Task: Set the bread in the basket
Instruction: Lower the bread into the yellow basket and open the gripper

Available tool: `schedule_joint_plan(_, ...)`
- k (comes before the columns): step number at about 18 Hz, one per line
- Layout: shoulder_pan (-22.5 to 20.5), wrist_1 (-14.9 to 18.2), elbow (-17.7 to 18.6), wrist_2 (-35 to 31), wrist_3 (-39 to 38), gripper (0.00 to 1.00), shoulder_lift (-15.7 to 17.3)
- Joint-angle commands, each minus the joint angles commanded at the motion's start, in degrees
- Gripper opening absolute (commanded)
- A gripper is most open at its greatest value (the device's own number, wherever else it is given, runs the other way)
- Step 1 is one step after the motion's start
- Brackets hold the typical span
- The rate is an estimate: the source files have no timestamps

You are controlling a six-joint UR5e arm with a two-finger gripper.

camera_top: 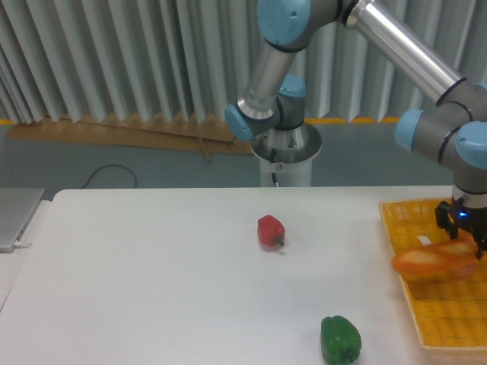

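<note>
The bread (432,261), a glossy orange-brown loaf, lies nearly level over the left part of the yellow woven basket (401,285) at the table's right edge. Its left end reaches just past the basket's left rim and sits a little lower than its right end. My gripper (461,242) points straight down over the loaf's right end, with a finger on each side of it, and appears shut on it. The fingertips merge with the crust, so the exact contact is hard to make out.
A red pepper (270,230) sits mid-table and a green pepper (339,340) near the front edge, both left of the basket. A grey laptop edge (17,217) lies at the far left. The arm's base (283,148) stands behind the table.
</note>
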State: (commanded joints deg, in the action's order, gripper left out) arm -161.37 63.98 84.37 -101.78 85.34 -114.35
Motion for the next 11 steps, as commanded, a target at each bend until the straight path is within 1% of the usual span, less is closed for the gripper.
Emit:
schedule_joint_plan(5, 0.17, 0.09, 0.44, 0.09, 0.26, 1.0, 1.32)
schedule_joint_plan(10, 3.16, 0.35, 2.63, 0.0, -0.53, 1.0, 5.45)
schedule_joint_plan(11, 4.12, 0.53, 2.72, 0.0, -0.7, 1.0, 5.54)
